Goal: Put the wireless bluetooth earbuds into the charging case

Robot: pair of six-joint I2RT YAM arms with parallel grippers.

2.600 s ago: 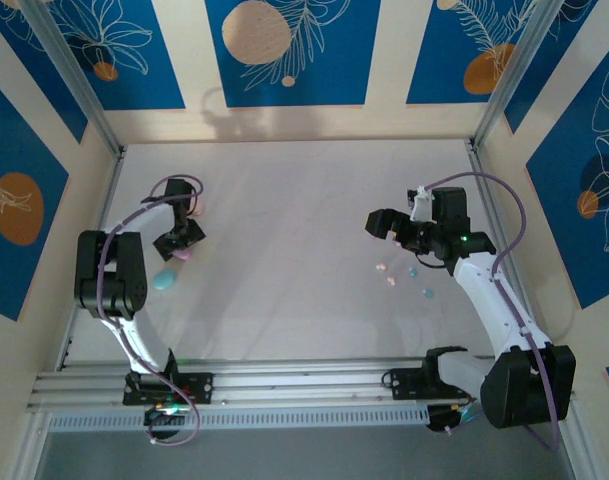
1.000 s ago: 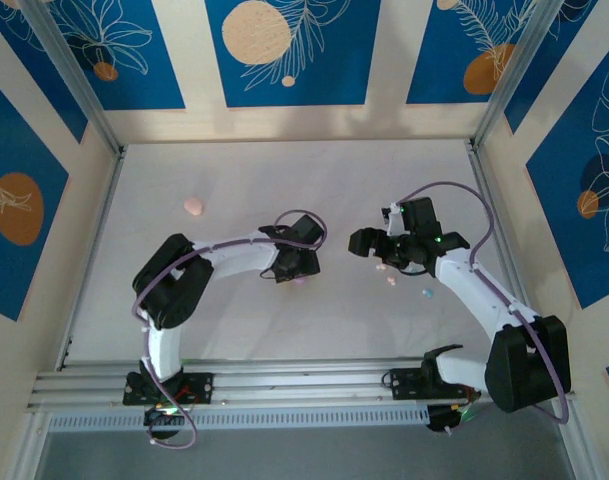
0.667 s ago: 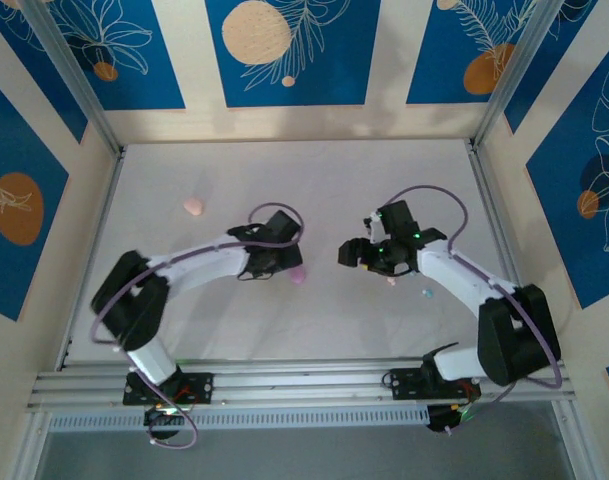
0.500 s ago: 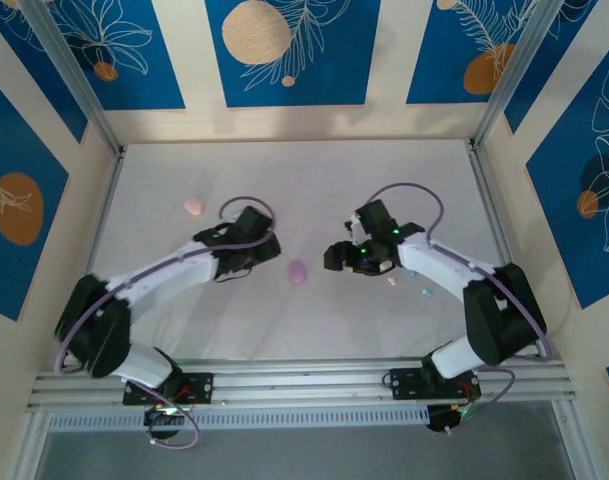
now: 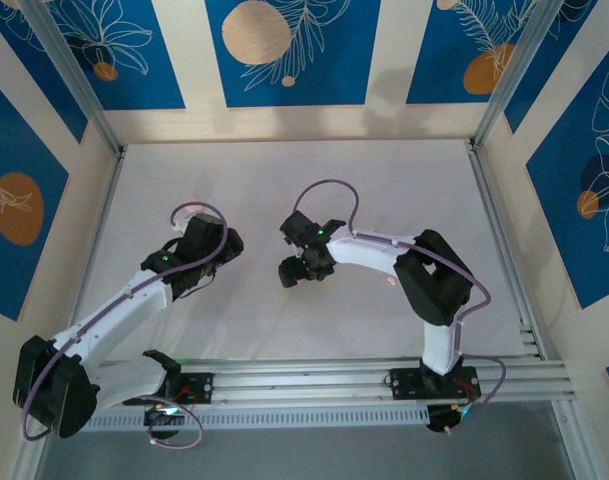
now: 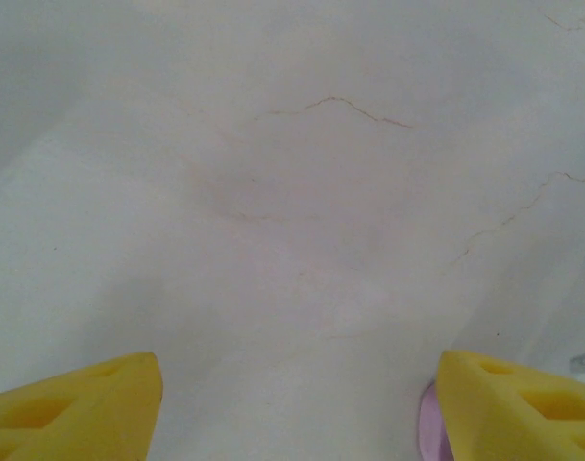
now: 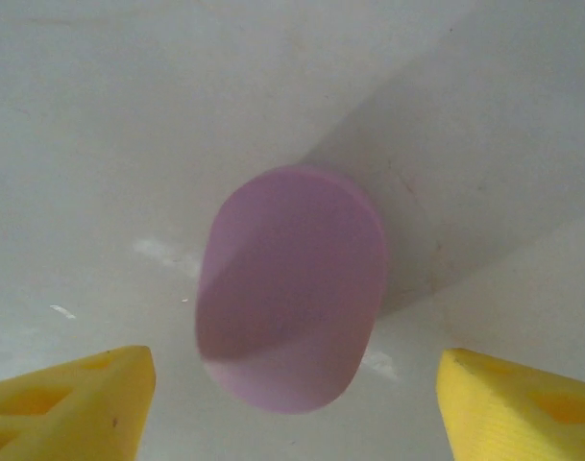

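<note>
My left hand (image 6: 297, 408) is spread wide over bare desk (image 6: 273, 192), with nothing between its yellow fingers (image 6: 81, 403). At the lower right of the left wrist view a lilac sliver (image 6: 429, 432) peeps out beside one finger, and I cannot tell what it belongs to. In the overhead view this hand sits left of centre.

Just right of it, near the middle of the overhead frame, my right hand (image 7: 297, 408) hangs over the charging case (image 7: 292, 288). The right wrist view puts the case dead centre: a pale purple oval, closed, lying on the desk. The fingers are spread to either side and clear of it, so nothing is pinched.

I judge the case to be a light, hard plastic shell, smooth and rounded, so it will likely skate or squirt out under a careless squeeze. I would take it across its narrow width, low on the flanks where the sides run straightest, and squeeze gently. The lid must come open before anything goes in, so the grip should leave the seam free.

Further right in the overhead view, a tiny pink speck beside the right forearm looks like one of the earbuds (image 5: 389, 281). Those should be near weightless, glossy and apt to roll or flick away, so I would use a fingertip pinch only, square across the body.
</note>
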